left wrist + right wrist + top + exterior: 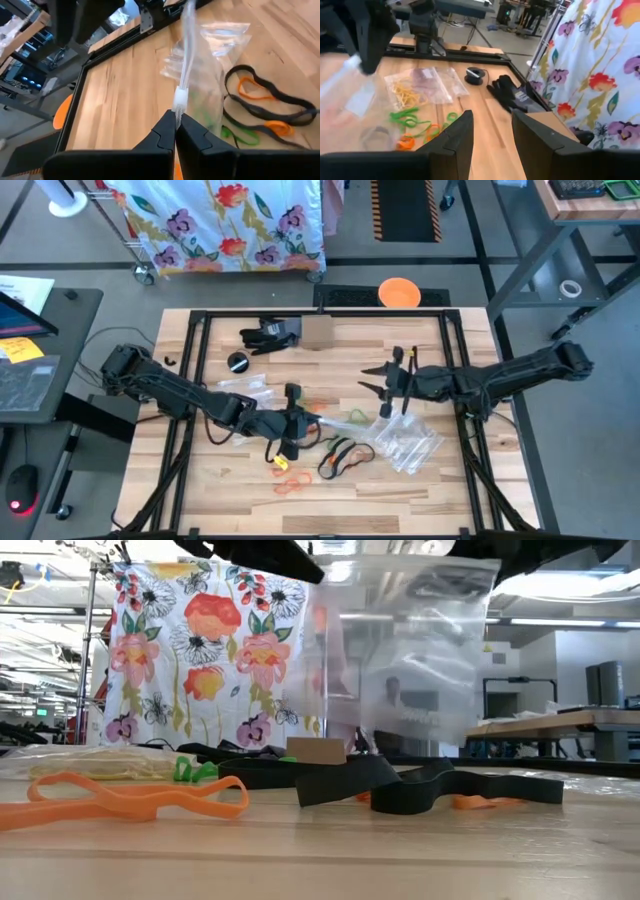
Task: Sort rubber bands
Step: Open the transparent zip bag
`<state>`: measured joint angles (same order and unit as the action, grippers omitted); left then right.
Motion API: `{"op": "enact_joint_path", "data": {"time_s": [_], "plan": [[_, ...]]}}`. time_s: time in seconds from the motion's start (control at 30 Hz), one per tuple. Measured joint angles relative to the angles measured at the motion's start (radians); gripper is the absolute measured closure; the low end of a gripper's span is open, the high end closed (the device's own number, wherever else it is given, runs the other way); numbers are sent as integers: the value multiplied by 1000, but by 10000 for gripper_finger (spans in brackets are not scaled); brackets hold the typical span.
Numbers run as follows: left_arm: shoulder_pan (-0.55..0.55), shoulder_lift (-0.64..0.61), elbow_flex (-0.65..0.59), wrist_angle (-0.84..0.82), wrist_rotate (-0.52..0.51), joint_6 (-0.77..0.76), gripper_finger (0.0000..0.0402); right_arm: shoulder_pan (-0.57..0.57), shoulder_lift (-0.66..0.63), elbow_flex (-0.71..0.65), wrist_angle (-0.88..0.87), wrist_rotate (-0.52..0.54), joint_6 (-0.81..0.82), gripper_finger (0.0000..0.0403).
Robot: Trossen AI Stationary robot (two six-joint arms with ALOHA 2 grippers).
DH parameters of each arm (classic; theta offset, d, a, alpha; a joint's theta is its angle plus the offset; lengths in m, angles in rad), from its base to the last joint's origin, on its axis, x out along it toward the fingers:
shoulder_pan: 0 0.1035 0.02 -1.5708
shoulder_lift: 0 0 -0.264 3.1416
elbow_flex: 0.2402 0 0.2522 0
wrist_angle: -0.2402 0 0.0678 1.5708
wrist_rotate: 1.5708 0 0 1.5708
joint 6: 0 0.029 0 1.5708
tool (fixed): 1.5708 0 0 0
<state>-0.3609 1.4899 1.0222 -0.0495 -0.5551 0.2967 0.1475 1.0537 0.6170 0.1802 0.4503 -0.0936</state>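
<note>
Even, bright overhead light; soft shadows. Low view: clear bag [400, 650] blurred, glare above. Wrist views soft at near edges.

A floral cloth [225, 220] hangs behind the table [250, 500]; black gloves [268, 333] lie there.

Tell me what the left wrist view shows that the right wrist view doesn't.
Only the left wrist view: the left gripper shut on a clear zip bag, pinching its edge between the fingers, and black bands looped over orange ones.

Only the right wrist view: the right gripper open and holding nothing, a bag of yellow bands, a black glove, a floral cloth.

Both: the wooden table, green bands and orange bands.
</note>
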Motion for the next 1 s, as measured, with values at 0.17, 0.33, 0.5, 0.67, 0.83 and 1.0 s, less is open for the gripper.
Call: {"op": "enact_joint_path", "data": {"time_s": [0.17, 0.33, 0.5, 0.67, 0.83, 1.0], "plan": [[-1, 0, 0, -14, -9, 35, 401, 1, 15, 0, 49, -253, 41, 273], [-1, 0, 0, -15, -92, 39, 401, 11, 15, 0, 60, -336, 53, 273], [9, 0, 0, -17, -127, 24, 401, 4, 96, 0, 104, -333, 52, 273], [23, 0, 0, -50, -132, 23, 401, -45, 193, 39, 169, -318, 59, 273], [36, 1, 0, -87, -142, 22, 401, -45, 245, 72, 171, -320, 63, 273], [50, 1, 0, -82, -146, 20, 401, -19, 298, 95, 157, -322, 67, 273]]}}
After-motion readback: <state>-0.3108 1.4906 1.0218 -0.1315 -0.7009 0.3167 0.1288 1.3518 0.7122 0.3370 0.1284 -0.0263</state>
